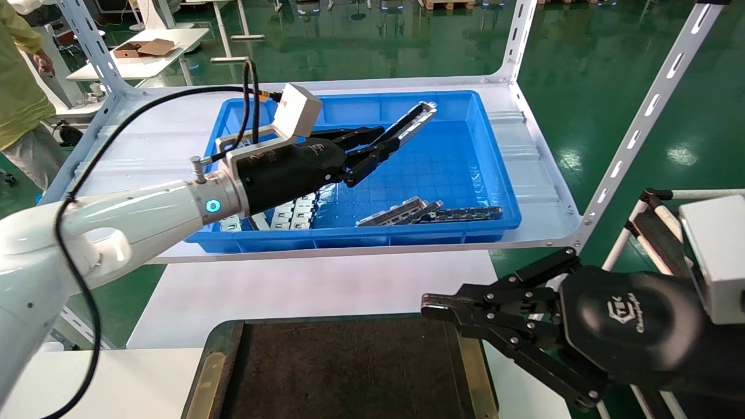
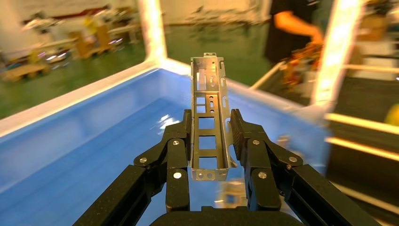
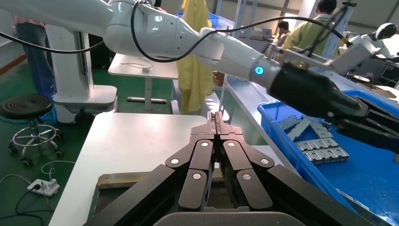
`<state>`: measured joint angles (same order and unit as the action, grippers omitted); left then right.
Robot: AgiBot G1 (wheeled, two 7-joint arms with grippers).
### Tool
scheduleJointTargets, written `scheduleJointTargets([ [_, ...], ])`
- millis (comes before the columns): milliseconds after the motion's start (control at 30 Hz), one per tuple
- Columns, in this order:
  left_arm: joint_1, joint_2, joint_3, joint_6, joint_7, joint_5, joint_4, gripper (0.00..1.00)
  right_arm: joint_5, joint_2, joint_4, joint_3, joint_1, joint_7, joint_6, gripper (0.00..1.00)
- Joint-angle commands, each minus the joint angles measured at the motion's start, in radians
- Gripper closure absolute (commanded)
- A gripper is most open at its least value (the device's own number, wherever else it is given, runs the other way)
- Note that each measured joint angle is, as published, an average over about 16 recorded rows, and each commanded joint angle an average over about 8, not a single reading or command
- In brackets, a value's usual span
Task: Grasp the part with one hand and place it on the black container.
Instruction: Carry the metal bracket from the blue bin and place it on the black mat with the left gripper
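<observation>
My left gripper point(image 1: 387, 145) is shut on the part point(image 1: 414, 120), a long silver-grey channel with rectangular cutouts, and holds it in the air above the blue bin point(image 1: 495, 169). In the left wrist view the part point(image 2: 209, 117) sticks out between the two fingers point(image 2: 181, 141), away from the wrist. The black container point(image 1: 349, 372), a flat dark tray with brass edge strips, lies at the near edge of the white table, empty. My right gripper point(image 1: 433, 305) is shut and empty, parked over the tray's right edge; it shows closed in the right wrist view point(image 3: 216, 123).
The blue bin holds pale slotted plates point(image 1: 294, 212) at its near left and several channel pieces and dark strips point(image 1: 430, 212) at its near right. White shelf uprights point(image 1: 646, 110) frame the bin. People stand in the background point(image 1: 17, 75).
</observation>
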<state>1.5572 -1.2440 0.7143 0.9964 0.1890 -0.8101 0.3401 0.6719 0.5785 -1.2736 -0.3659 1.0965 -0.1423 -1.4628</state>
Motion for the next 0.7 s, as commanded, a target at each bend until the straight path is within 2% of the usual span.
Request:
scheduleJointTargets([
  [33,-0.003,0.021,-0.003,0.066,0.005,0.009,0.013,1.0,0.0,0.0,0.0,0.0,0.0,0.0,0.0,1.0],
  [233,-0.07,0.091,0.001,0.187,-0.029,0.029,0.136,1.0,0.0,0.0,0.0,0.0,0.0,0.0,0.0,1.0],
  [400,-0.168,0.156,0.004,0.22,-0.085,0.053,0.306,1.0,0.0,0.0,0.0,0.0,0.0,0.0,0.0,1.0],
  [567,-0.297,0.222,0.018,0.175,-0.161,0.063,0.512,1.0,0.0,0.0,0.0,0.0,0.0,0.0,0.0,1.0],
  [700,-0.42,0.269,0.037,0.071,-0.225,0.056,0.674,1.0,0.0,0.0,0.0,0.0,0.0,0.0,0.0,1.0],
])
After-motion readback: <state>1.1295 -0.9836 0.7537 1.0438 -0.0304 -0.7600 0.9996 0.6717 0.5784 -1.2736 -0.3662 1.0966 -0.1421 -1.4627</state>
